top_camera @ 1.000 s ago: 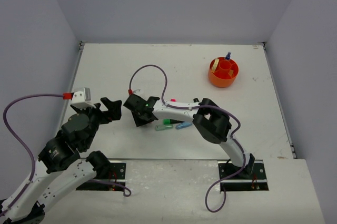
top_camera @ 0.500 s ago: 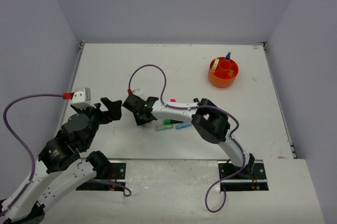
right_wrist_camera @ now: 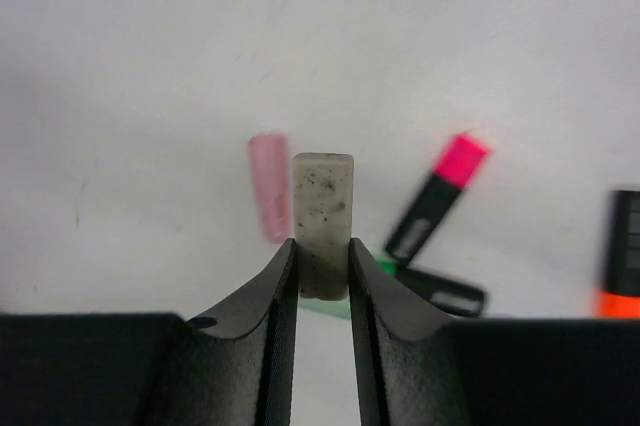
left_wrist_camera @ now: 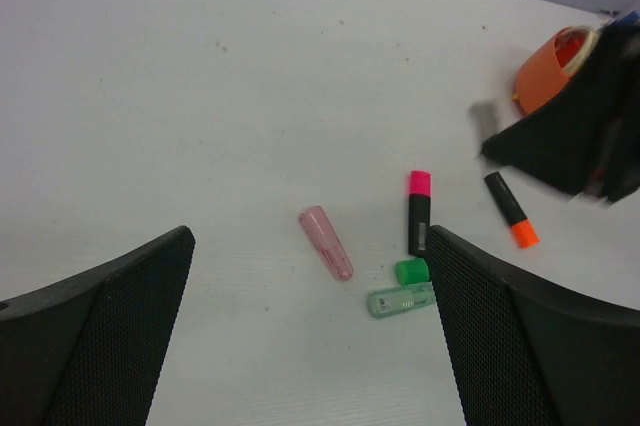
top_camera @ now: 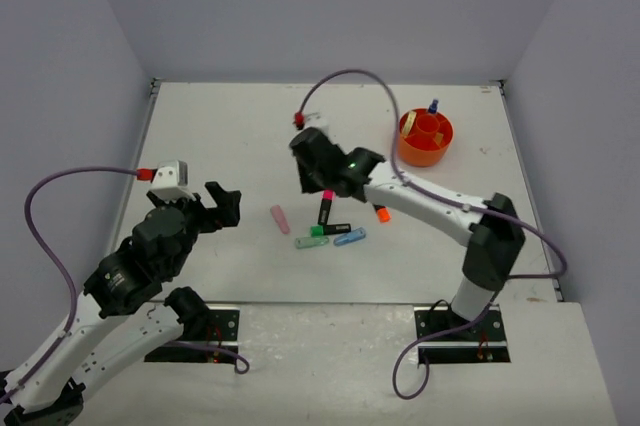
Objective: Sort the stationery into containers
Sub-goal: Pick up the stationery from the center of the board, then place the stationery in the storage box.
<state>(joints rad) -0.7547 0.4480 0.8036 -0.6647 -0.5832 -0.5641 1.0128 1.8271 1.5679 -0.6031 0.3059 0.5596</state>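
Nearest the arm bases, the left claw (top_camera: 222,205) hangs over the table (top_camera: 200,126) with its two mesh-faced jaws spread wide and nothing between them. Ahead of it and off to its right lie six loose pieces. One pink eraser (top_camera: 279,218) is the closest to this claw and lies apart from the rest. Beyond it sit two clips, one pale green clip (top_camera: 311,242) and one blue clip (top_camera: 349,237), and three highlighters. One green highlighter (top_camera: 333,230) lies with its cap just beside the pale green clip. One pink highlighter (top_camera: 326,208) lies with its black end near that green cap. One orange highlighter (top_camera: 382,212) lies on its own, farther right. The right claw (right_wrist_camera: 322,246) is farther out, above the far side of this cluster, and is clamped on one beige eraser (right_wrist_camera: 323,214). The speckled block stands on end, pinched from both sides, with its upper half poking out past the tips. In the wrist view the pink eraser and the pink highlighter show on the table beyond it. Farthest away, to the right of this claw and well apart from it, stands one orange tub (top_camera: 424,150). One blue-capped highlighter (top_camera: 433,106) sticks up at its far rim, and one beige piece (top_camera: 409,124) sits in its left compartment.
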